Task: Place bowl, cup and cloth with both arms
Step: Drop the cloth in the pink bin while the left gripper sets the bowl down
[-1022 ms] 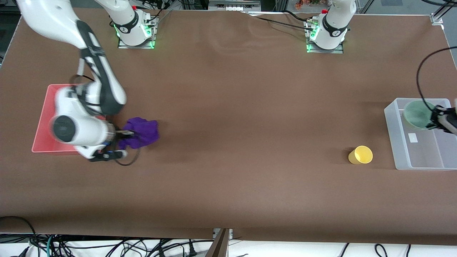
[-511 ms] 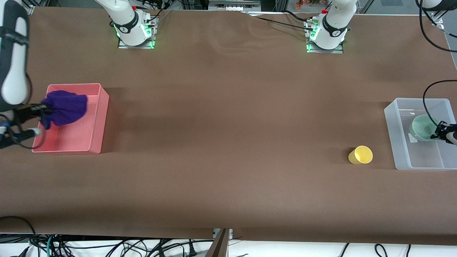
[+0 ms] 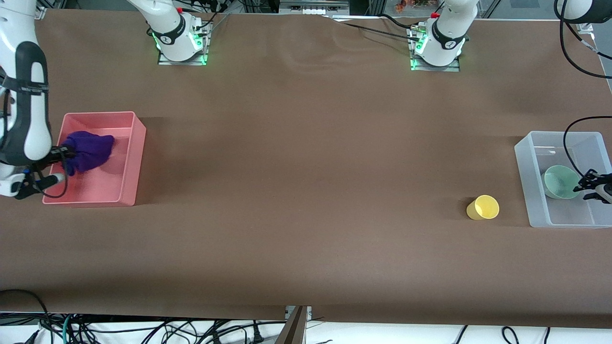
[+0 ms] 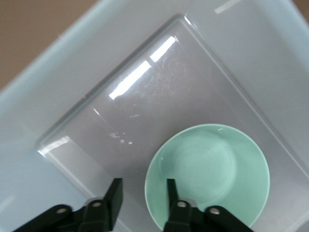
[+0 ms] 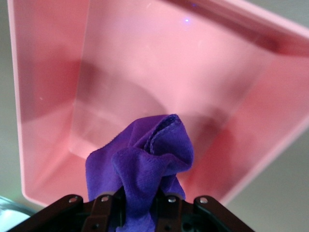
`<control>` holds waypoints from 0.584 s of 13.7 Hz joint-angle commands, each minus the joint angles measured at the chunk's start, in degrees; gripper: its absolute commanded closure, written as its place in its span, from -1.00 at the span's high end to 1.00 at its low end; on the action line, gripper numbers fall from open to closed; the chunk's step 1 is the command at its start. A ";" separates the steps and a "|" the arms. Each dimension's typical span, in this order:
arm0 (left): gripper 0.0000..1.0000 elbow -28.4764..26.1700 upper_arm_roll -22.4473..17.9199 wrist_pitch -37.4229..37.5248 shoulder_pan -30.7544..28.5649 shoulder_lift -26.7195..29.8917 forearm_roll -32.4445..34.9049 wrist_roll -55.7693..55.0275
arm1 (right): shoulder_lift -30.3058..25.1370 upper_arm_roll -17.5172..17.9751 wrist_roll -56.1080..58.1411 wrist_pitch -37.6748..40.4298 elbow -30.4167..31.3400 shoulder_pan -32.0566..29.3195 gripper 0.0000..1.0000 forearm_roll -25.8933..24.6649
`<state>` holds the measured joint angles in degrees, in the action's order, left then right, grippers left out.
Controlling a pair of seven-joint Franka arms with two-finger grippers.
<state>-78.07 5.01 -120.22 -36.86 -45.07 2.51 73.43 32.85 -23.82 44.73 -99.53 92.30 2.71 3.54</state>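
The mint-green bowl [image 3: 560, 181] sits upright in the clear plastic bin [image 3: 523, 157] at the left arm's end of the table. My left gripper [image 3: 590, 186] is low over the bin and open. In the left wrist view [image 4: 142, 191] one finger is over the bowl's [image 4: 212, 174] inside and the other is outside its rim, neither pressing it. My right gripper [image 3: 64, 153] is shut on the purple cloth [image 3: 88, 152], which hangs over the pink bin [image 3: 100, 114]; the right wrist view shows the cloth [image 5: 145, 164] pinched in the gripper [image 5: 140, 203]. The yellow cup [image 3: 484, 207] lies on the table beside the clear bin.
The pink bin [image 5: 145, 72] at the right arm's end holds nothing else. The clear bin's floor [image 4: 145, 111] holds only the bowl. The two arm bases [image 3: 179, 38] stand farthest from the front camera. Brown cloth covers the whole table.
My right arm has swung the cloth from the table beside the pink bin to over it. My left gripper has lowered the bowl into the clear bin and opened.
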 commanded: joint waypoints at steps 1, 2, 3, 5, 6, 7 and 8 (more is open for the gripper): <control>1.00 0.38 0.88 8.48 2.22 6.72 1.09 -1.26 | -0.86 0.35 -4.91 -0.40 1.21 0.81 -1.00 1.91; 1.00 0.29 0.71 11.38 4.84 9.18 1.09 -3.36 | -0.77 0.44 -4.92 -0.49 1.21 0.90 -0.14 2.08; 1.00 0.38 0.71 14.80 6.96 11.21 1.09 -6.60 | -0.95 0.36 -4.57 -0.23 0.95 0.90 0.98 2.08; 1.00 0.38 0.79 20.00 11.35 13.42 1.09 -16.51 | -3.22 0.44 -4.22 1.00 -0.27 0.90 1.00 2.08; 1.00 0.29 0.88 21.24 13.64 13.43 0.75 -21.44 | -5.06 0.44 -4.48 3.36 -1.85 0.90 1.00 2.08; 1.00 -0.67 1.06 21.52 16.10 13.25 0.48 -26.01 | -6.56 1.23 -4.65 6.60 -4.73 0.90 1.00 2.00; 1.00 -1.72 1.32 21.08 18.12 12.47 0.22 -30.58 | -7.97 3.50 -5.00 11.07 -8.16 0.90 1.00 2.00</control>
<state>-77.12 6.53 -98.60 -21.79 -31.69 2.49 50.01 29.39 -23.09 40.74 -95.26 88.45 3.77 4.67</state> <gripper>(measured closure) 0.000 0.291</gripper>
